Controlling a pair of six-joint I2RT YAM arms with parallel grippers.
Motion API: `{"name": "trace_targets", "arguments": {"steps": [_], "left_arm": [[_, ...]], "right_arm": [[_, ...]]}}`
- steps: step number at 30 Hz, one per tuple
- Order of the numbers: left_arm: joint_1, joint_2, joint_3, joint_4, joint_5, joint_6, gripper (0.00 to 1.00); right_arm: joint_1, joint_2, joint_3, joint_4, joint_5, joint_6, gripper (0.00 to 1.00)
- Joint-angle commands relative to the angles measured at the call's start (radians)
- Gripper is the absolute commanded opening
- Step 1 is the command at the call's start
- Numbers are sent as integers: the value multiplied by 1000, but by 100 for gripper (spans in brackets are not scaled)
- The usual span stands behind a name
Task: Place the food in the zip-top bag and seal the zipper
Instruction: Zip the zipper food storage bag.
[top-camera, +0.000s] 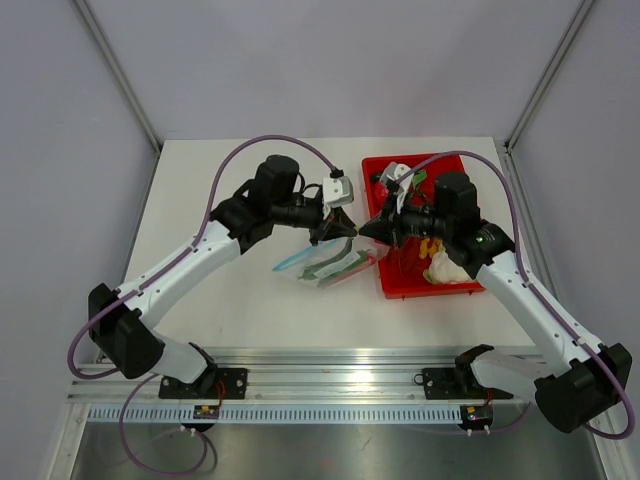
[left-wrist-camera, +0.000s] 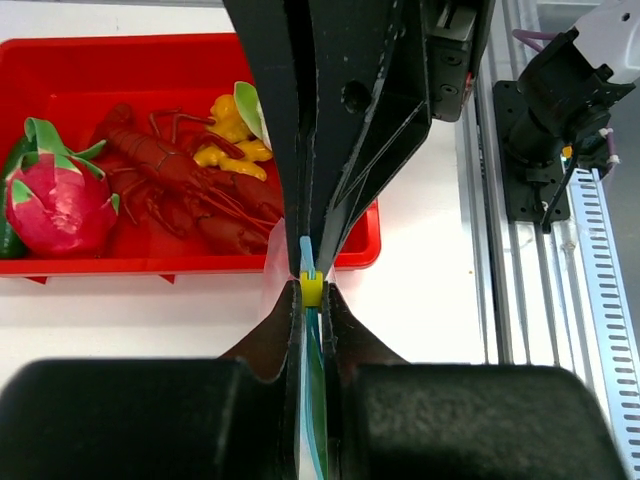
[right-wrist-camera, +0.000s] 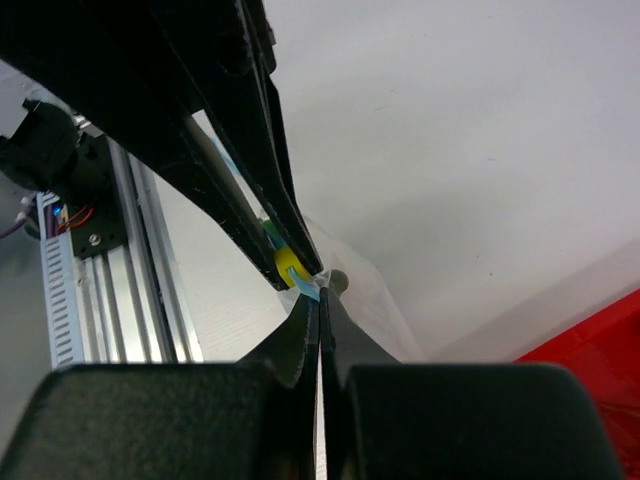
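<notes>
– Just left of the tray (top-camera: 400, 290), above the worktop (top-camera: 230, 300), hangs the bag (top-camera: 325, 262), with the food (top-camera: 338, 266) showing green inside it. So what's left to do?
– Sealing, I'd say. Both arms meet at the bag's top edge. The left gripper (top-camera: 338, 230) is clamped on the zipper (left-wrist-camera: 314, 400), and the blue strip runs up between its fingers. The right gripper (top-camera: 368, 232) is pinched tight on the same strip, tip to tip with the left.
– And the yellow bit (left-wrist-camera: 312, 290) between the tips?
– It sits right on the strip. Whether it's a slider or a pad, I can't tell.
– How would you run the seal?
– One gripper acts as anchor, holding firm without pulling. The other should slide along the strip away from it, pinching just hard enough to press the halves together but not so hard that it drags the bag. Keep the strip taut and straight, because the crinkly film will bunch if it slackens. Travel to the very end, or a corner may gape.
– Any risk?
– Lifting too high could tip the food toward the mouth.
</notes>
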Motion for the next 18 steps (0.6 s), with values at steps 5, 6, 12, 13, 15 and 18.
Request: {"name": "trace_targets", "arguments": {"steps": [5, 6, 12, 13, 15, 18], "left_arm": [[45, -43, -55, -49, 44, 10, 0], [51, -48, -66, -52, 38, 12, 0], [112, -123, -164, -68, 2, 4, 0], [131, -134, -183, -69, -8, 3, 0], [147, -178, -232, -74, -33, 1, 0], [186, -245, -295, -62, -76, -13, 0]], "right_arm": [[-14, -46, -3, 216, 293, 120, 0], [-15, -45, -5, 239, 309, 131, 0], [-15, -38, 6, 296, 449, 180, 0], [-15, -35, 10, 299, 475, 182, 0], [-18, -29, 20, 302, 494, 188, 0], [-27, -12, 40, 304, 504, 191, 0]]}}
